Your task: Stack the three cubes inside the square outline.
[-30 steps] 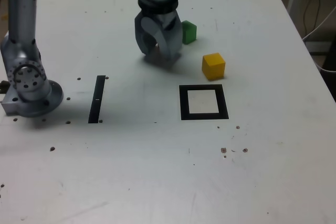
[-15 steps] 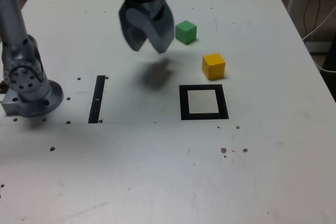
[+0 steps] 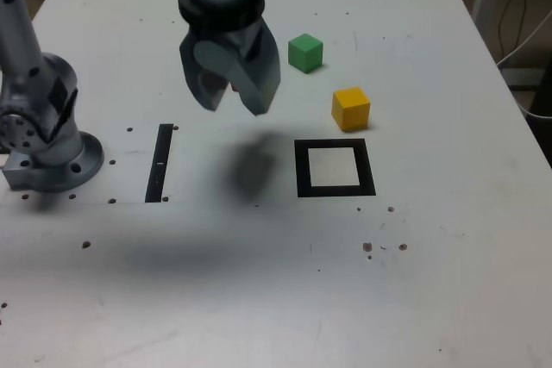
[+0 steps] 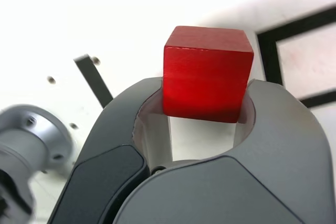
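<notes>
My gripper (image 3: 231,102) hangs above the table, left of the square outline (image 3: 335,168) in the exterior view, shut on the red cube (image 4: 206,74). The wrist view shows that cube clamped between the two jaws; the exterior view hides it behind the fingers. The green cube (image 3: 305,52) sits on the table at the back, to the gripper's right in the exterior view. The yellow cube (image 3: 351,109) rests just behind the outline's right side. The outline (image 4: 294,59), black with a white centre, is bare.
A narrow black strip (image 3: 159,162) lies flat at the exterior view's left, near the arm's grey base (image 3: 47,140). Small dark specks dot the white table (image 3: 259,282). Cables hang beyond the table's right edge.
The gripper has lifted off the table near the green cube and moved toward the camera and slightly left, carrying the red cube. Green and yellow cubes have stayed put.
</notes>
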### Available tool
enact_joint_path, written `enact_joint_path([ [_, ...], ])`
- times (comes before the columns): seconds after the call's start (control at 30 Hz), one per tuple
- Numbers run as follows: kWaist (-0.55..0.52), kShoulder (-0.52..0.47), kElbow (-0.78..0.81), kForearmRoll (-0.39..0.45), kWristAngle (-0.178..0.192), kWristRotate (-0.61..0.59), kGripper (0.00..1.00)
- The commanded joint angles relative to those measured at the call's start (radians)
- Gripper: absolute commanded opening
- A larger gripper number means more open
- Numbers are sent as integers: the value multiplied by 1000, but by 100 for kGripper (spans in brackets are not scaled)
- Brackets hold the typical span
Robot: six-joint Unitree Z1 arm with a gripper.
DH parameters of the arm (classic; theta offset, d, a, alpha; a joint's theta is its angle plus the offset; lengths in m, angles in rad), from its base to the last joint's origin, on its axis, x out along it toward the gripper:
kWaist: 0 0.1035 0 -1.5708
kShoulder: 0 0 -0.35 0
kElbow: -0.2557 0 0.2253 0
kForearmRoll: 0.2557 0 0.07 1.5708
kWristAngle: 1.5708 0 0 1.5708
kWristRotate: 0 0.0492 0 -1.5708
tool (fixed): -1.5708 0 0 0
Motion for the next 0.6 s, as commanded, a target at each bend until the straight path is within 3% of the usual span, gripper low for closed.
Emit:
enact_joint_path([
  [0.0,-52,28,-33,1,-16,-217,21],
  [0.2,-131,106,-119,2,-47,-308,20],
  [0.57,-152,255,-251,1,-49,-470,20],
])
